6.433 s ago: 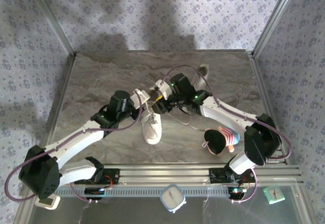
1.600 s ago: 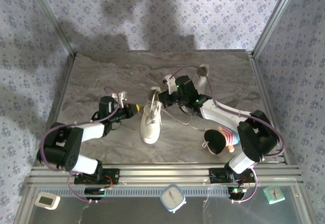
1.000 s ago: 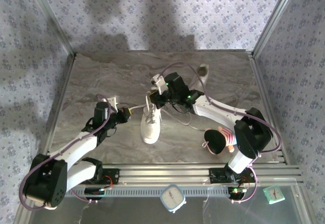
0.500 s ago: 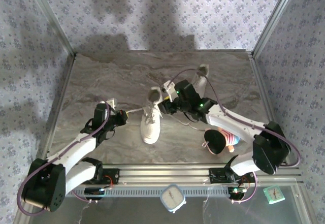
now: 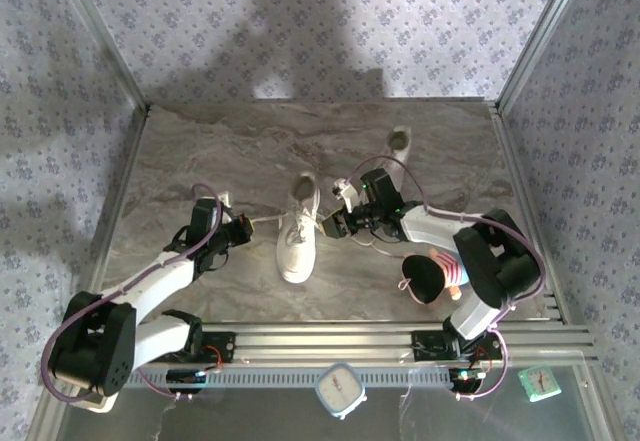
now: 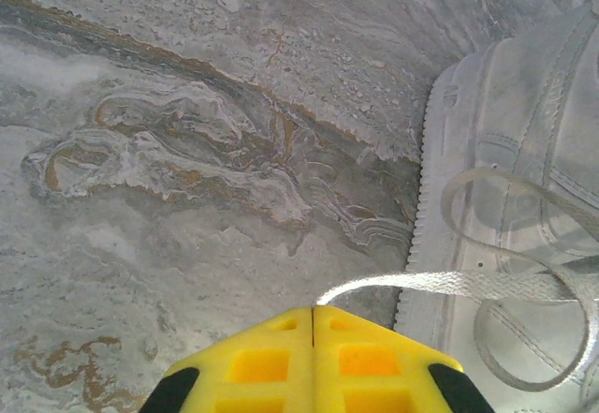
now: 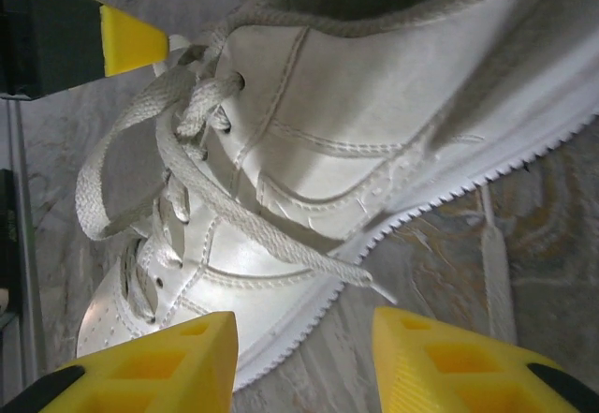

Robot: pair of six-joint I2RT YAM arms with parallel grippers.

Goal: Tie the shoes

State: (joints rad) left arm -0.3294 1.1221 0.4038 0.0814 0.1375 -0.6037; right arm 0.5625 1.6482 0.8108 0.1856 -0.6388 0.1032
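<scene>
Sneakers sit apart on the grey marbled table (image 5: 200,161). The near sneaker (image 5: 298,233) stands mid-table on its sole, toe toward the arm bases and dark opening toward the back wall. The far sneaker (image 5: 399,147) lies behind it to the right, close to the back edge and partly covered by the right arm's cable. From the near sneaker's eyelets a white lace (image 5: 267,219) runs out to the left in a nearly straight line to the left gripper (image 5: 247,225), which sits low over the table just left of the shoe. In the left wrist view its yellow fingers (image 6: 253,361) are pressed flat together with the lace (image 6: 449,285) pinched at their tip, and past that a slack loop of lace rests against the shoe's side (image 6: 524,151). The right gripper (image 5: 337,223) sits just beside the shoe's right flank; in its wrist view the two yellow fingers (image 7: 159,357) stand parted with nothing between them, pointing at the sneaker's side (image 7: 374,123). A loose lace end (image 7: 356,277) drapes over the sole edge there, untouched. The left gripper's yellow tip (image 7: 131,40) shows beyond the laces. A black-and-pink plush toy (image 5: 432,274) lies to the near right of the right gripper, clear of both shoes.
</scene>
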